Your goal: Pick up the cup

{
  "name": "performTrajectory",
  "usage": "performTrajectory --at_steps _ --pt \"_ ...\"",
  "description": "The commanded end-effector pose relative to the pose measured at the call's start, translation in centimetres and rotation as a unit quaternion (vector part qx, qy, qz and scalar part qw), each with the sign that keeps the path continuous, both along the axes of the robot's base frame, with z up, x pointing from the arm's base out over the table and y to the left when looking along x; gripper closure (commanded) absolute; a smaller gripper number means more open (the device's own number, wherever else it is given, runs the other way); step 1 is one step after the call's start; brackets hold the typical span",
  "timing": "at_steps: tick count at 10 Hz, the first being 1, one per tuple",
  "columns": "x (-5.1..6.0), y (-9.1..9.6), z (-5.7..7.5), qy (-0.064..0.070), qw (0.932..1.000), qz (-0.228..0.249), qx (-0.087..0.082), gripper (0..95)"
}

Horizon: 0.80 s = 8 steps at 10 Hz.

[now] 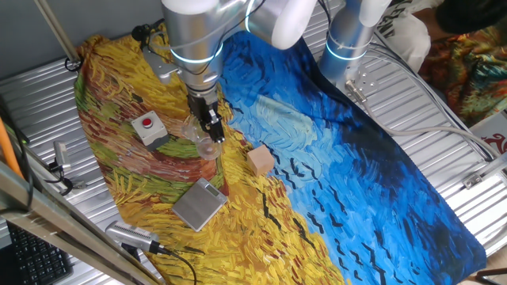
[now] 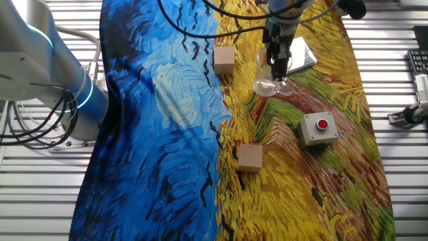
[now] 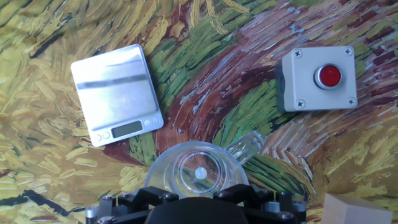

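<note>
At the gripper's (image 1: 212, 136) fingers, the cup (image 1: 204, 142) is low against the yellow part of the painted cloth (image 1: 333, 174); whether it has left the cloth cannot be told. How far the grasp and lift have got stays open. The grey button box (image 1: 148, 129) and silver scale (image 1: 200, 203) lie nearby.

No readable text, brand or number anywhere. Scale (image 3: 116, 94) has a small display window, blank, and four round buttons with no legible marks. Grey box (image 3: 318, 78) carries a plain red button (image 3: 328, 76), no label. Red marks on a white sheet (image 1: 497, 145) at the right edge of one fixed view, too cropped to read.
</note>
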<state>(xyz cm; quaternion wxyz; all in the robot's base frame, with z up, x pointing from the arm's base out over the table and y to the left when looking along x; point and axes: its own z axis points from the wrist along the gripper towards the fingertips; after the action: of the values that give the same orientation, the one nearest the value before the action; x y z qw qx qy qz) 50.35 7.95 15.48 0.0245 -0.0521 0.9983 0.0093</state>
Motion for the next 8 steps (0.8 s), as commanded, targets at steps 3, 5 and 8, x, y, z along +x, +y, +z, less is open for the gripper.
performTrajectory --at_steps 3,5,8 --pt "-0.47 0.39 0.89 -0.002 1.0000 0.001 -0.001 95.0" --pt "-0.47 0.43 0.97 -0.003 1.0000 0.002 -0.001 95.0" --pt "-0.42 0.45 1.04 -0.003 1.0000 0.002 0.000 95.0"
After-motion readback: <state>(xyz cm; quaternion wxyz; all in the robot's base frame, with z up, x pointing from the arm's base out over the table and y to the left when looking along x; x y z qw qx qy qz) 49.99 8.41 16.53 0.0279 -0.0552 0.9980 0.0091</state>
